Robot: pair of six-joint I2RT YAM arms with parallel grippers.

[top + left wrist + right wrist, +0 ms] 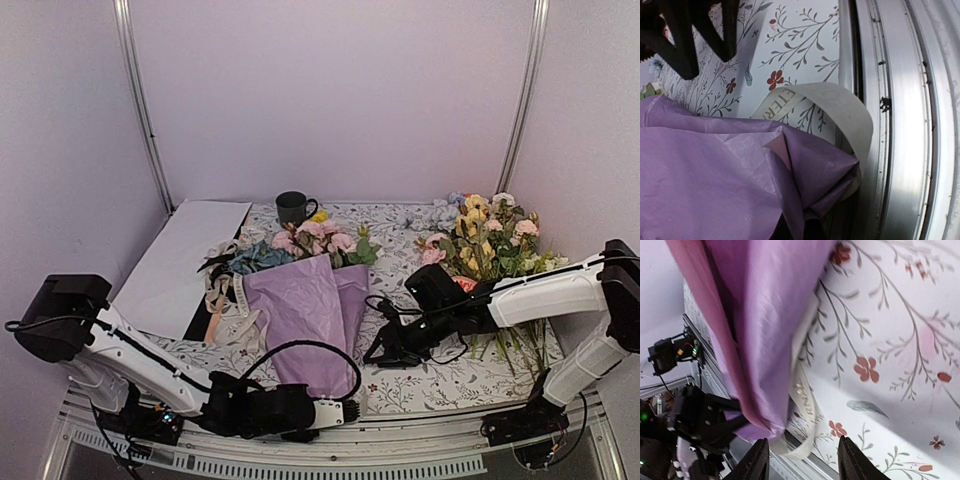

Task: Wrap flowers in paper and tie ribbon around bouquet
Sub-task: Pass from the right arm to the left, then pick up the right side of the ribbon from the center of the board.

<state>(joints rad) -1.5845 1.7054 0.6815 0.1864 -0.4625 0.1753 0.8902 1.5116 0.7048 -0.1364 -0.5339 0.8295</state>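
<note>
Broadly, by size:

1. The bench [430,385] is covered with a white cloth printed with leafy sprigs and small red blossoms. A metal rail runs along its near edge.
2. A flat white sheet [180,260] lies at the far left, partly propped against the side wall.
3. The bouquet [300,310] lies in the middle of the bench. Its cone of lilac-purple paper [705,180] narrows toward the near rail, and its wide end points to the back wall.
4. A loose pile of long-stemmed yellow and pink flowers [490,240] lies at the far right, apart from the bouquet.
5. The flowers [315,238] show at the cone's wide end: pink blooms, a blue head on the left, and green leaves.
6. The left gripper [345,410] lies low along the near rail. It is closed and appears to pinch the narrow tip of the paper.
7. The right gripper [805,462] sits just right of the cone's lower half. Its jaws stand apart with nothing between them.
8. The ribbon [840,107] is cream with printed letters. It loops around the paper's narrow tip beside the rail, and more of it lies left of the cone.
9. A dark mug [293,207] stands upright behind the flowers.
</note>
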